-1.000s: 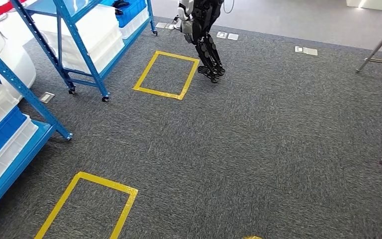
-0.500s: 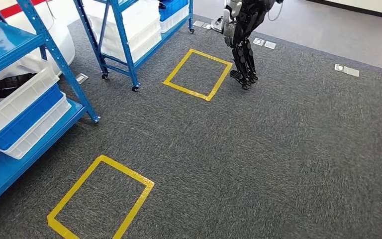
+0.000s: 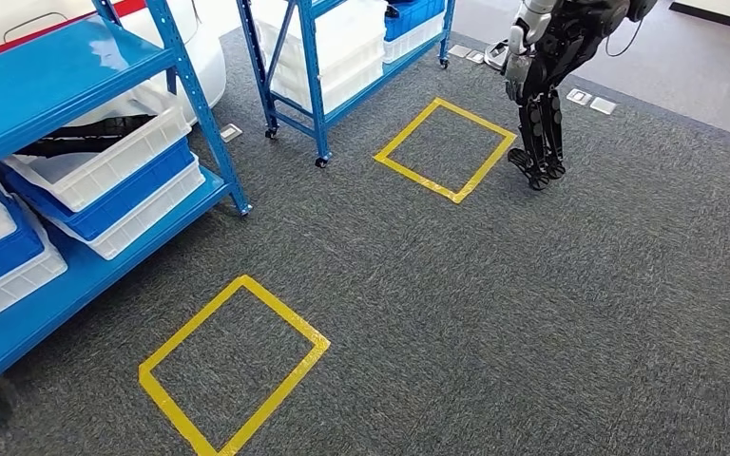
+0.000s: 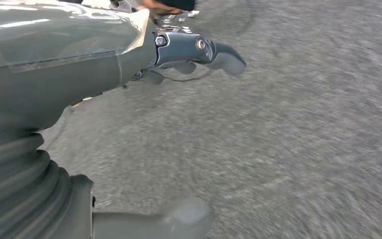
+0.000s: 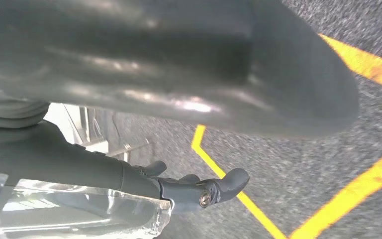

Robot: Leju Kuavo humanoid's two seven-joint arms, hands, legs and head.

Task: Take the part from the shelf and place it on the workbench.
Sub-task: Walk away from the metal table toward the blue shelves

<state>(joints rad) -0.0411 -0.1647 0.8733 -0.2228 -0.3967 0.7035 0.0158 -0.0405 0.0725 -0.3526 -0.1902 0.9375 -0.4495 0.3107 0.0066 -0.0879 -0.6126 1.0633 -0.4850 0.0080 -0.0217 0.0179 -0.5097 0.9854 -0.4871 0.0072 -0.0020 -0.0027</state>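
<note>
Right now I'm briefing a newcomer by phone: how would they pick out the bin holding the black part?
Find the near blue shelf at the left of the head view. Under its top board sits a stack of bins; the top white bin holds a black part, while its neighbours look empty.

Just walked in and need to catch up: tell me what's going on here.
The robot is out on the grey carpet, facing a blue shelf stacked with white and blue bins. Nothing has been picked up: the left hand and the right hand hang over the floor, fingers apart, holding nothing. A yellow tape square is marked on the carpet beside the shelf. Another humanoid robot stands further off near a second square.
</note>
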